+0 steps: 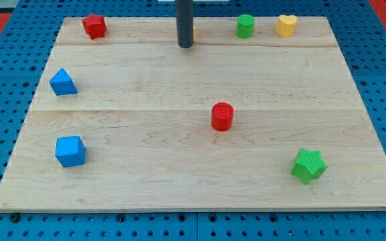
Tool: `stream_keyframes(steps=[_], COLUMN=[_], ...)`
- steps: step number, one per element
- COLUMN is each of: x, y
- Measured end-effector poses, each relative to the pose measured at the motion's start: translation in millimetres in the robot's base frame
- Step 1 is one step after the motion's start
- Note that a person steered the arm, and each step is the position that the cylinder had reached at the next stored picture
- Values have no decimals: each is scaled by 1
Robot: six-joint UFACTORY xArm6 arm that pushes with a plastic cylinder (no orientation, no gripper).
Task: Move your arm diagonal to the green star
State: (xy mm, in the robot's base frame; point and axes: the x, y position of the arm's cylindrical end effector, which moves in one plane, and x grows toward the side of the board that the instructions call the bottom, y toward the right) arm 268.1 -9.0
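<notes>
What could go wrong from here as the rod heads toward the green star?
1. My tip sits at the view's top, far from the green star at lower right; the red cylinder lies near a straight path and might get knocked.
2. The star rests near the board's lower right corner, so overshoot could nudge it off.
3. Something yellowish is partly hidden behind the rod and may shift as I leave.

Bright, even light falls from above on my wooden board (179, 167), with no glare. Shadows are short and soft: a faint one sits under my tip (185, 46), another beside the green star (308, 165). Focus is mostly sharp, slightly softer along the view's top.
</notes>
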Motion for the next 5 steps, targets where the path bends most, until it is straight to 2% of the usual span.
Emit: stream_keyframes(steps=[1, 2, 3, 5], x=[-4, -29, 36, 178], y=[9, 8, 20, 129])
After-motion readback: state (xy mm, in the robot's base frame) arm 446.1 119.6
